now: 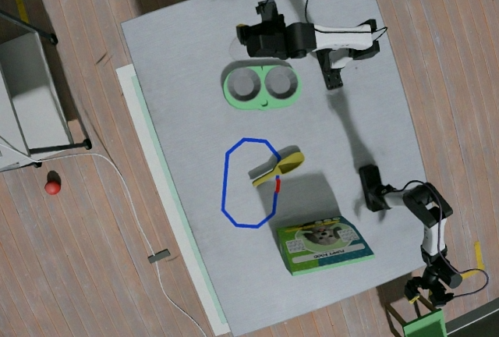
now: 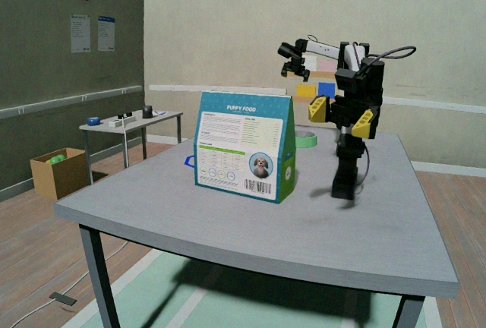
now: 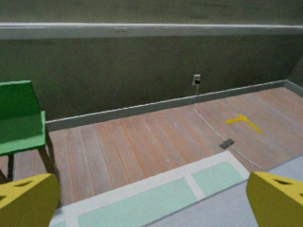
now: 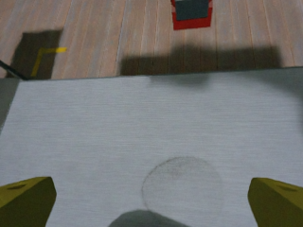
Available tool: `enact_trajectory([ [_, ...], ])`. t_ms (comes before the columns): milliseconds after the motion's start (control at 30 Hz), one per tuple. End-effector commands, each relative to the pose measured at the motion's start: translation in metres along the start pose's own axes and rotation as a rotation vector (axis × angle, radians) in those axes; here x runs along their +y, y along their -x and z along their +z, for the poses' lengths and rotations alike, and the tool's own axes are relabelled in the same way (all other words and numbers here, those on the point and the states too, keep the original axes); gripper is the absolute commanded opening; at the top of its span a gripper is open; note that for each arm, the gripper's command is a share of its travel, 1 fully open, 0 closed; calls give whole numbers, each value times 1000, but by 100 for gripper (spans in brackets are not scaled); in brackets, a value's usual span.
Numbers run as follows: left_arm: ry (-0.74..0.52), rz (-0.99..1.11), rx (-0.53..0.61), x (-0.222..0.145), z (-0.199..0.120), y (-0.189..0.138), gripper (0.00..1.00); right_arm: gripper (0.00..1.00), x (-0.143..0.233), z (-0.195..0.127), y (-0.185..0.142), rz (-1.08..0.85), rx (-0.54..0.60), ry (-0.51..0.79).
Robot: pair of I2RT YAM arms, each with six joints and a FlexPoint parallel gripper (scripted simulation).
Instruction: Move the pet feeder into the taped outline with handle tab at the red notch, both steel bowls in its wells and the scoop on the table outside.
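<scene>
The green pet feeder [image 1: 263, 83] [image 2: 306, 142] lies outside the outline, its long side across the outline's. Two steel bowls, one [image 1: 243, 84] and the other [image 1: 281, 82], look level in its wells. A small bump, apparently the tab, is mid-way along its lower edge in the top view. The blue taped outline [image 1: 224, 180] [image 2: 189, 156] has a red notch [image 1: 277, 185]. The yellow scoop [image 1: 291, 162] crosses its line near the notch, handle end inside. My left gripper [image 1: 428, 299] [image 2: 340, 119] [image 3: 151, 182] is open beyond the table edge. My right gripper [image 1: 242, 36] [image 2: 295, 74] [image 4: 151, 184] is open above the table, beside the feeder.
A puppy food box [image 1: 326, 240] [image 2: 237, 140] stands upright on the table [image 1: 181, 83] [image 2: 156, 214], near the outline's lower right in the top view. A green chair [image 1: 425, 324] [image 3: 21, 120] stands beyond the table near the left gripper.
</scene>
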State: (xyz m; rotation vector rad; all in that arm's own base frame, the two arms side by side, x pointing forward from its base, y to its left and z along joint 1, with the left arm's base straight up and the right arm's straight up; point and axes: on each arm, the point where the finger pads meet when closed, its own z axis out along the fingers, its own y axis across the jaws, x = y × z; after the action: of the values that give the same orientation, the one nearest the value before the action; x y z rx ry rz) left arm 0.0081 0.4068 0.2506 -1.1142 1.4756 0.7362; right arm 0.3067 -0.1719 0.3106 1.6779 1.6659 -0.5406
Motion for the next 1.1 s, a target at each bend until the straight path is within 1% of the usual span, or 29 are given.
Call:
enact_trajectory([
  [0,-1,16,-21,-1,-2,9,100,100,0,-3,3,9,-5,10],
  [567,-1,16,-21,-1,-2,9,100,100,0,-3,3,9,-5,10],
  [700,4,-4,-4,-3,3,8,56,100,7,-8,-3,-22,18,64],
  [733,-1,-6,0,-6,5,9,48,100,10,-10,-6,-40,27,86],
  [900,-49,-14,35,-34,21,10,48,100,20,-30,-30,-157,76,222],
  [1033,-131,-13,79,-83,40,12,48,100,24,-51,-56,-271,112,352],
  [1067,-131,-13,79,-83,40,12,48,100,24,-51,-56,-271,112,352],
])
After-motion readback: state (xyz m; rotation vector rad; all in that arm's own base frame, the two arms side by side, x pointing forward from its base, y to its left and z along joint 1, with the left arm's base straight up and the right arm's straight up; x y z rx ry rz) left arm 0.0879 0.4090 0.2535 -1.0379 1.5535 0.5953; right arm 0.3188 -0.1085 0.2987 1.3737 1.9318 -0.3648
